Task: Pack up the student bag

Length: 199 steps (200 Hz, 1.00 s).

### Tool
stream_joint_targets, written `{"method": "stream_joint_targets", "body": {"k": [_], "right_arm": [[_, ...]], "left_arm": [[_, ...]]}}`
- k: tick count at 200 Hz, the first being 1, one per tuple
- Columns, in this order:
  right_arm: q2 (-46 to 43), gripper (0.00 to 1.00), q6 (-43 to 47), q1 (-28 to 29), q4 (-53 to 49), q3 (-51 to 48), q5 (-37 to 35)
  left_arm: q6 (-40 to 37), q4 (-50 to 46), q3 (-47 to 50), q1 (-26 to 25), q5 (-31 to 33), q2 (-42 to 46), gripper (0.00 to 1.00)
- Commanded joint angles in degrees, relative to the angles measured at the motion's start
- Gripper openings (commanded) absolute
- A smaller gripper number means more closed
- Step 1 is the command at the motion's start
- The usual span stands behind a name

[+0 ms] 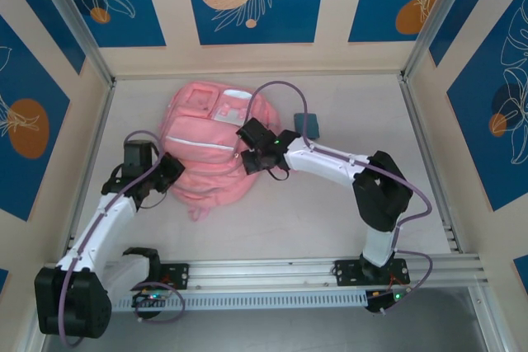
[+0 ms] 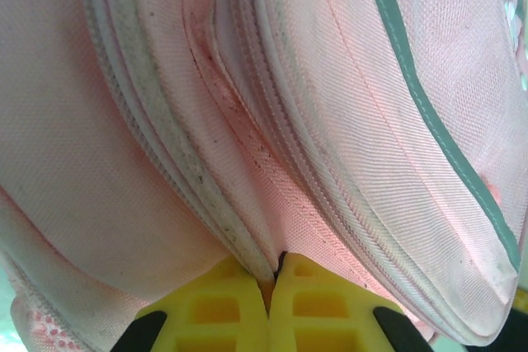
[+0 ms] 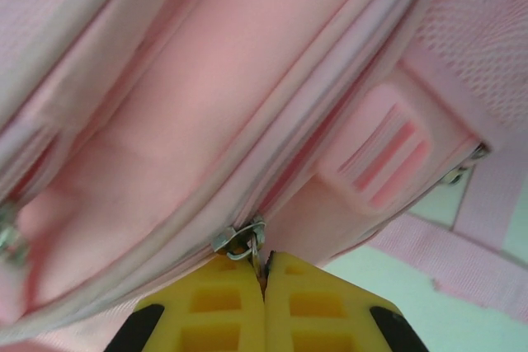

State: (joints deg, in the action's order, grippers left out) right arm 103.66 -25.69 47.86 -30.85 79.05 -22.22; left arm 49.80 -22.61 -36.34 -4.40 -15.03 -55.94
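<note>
The student bag is seen lying flat on the worktop, towards its far middle, between the two arms. The left gripper is set against the bag's left edge; in the left wrist view its jaws are pressed together on a fold of pink fabric beside a pale zip trim. The right gripper is placed over the bag's right half, and in the right wrist view its jaws are closed on a metal zip pull.

The task is judged to be at an early stage: a compartment appears to be in the course of being worked at the zip (whether that zip is already partly open cannot be told). A small blue-green item lies on the worktop just beside the bag's right side, not yet packed. The opening, the loading and the closing are all taken to be left.

No brand, label or writing can be read; the white patches are too small to make out.
</note>
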Motion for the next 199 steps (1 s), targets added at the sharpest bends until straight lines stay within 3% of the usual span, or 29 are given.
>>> {"method": "stream_joint_targets", "body": {"k": [1, 89, 99, 137, 164, 199], "right_arm": [[0.8, 0.00, 1.8, -5.4, -1.8, 1.6, -2.6], [3.7, 0.00, 3.5, -10.0, -5.1, 9.0, -1.5], [2.5, 0.08, 3.2, -10.0, -5.4, 8.5, 0.0], [-7.5, 0.52, 2.1, -10.2, -1.2, 0.4, 10.0], [-14.4, 0.69, 0.8, -10.2, 2.5, -5.5, 16.9], [-16.0, 0.76, 0.7, -9.1, 8.0, -9.1, 25.0]], "left_arm": [[-5.7, -7.6, -1.7, 0.9, 4.3, 1.6, 0.00], [-10.2, -9.7, -2.6, 0.8, 0.6, 0.4, 0.00], [-10.7, -10.0, -3.3, 0.8, -0.6, 0.2, 0.01], [-12.5, -15.2, -7.1, 0.9, -1.7, 2.1, 0.40], [-15.0, -19.1, -11.5, 0.8, -2.0, 2.7, 0.57], [-18.2, -17.4, -14.4, 0.5, -3.7, 1.6, 0.60]]}}
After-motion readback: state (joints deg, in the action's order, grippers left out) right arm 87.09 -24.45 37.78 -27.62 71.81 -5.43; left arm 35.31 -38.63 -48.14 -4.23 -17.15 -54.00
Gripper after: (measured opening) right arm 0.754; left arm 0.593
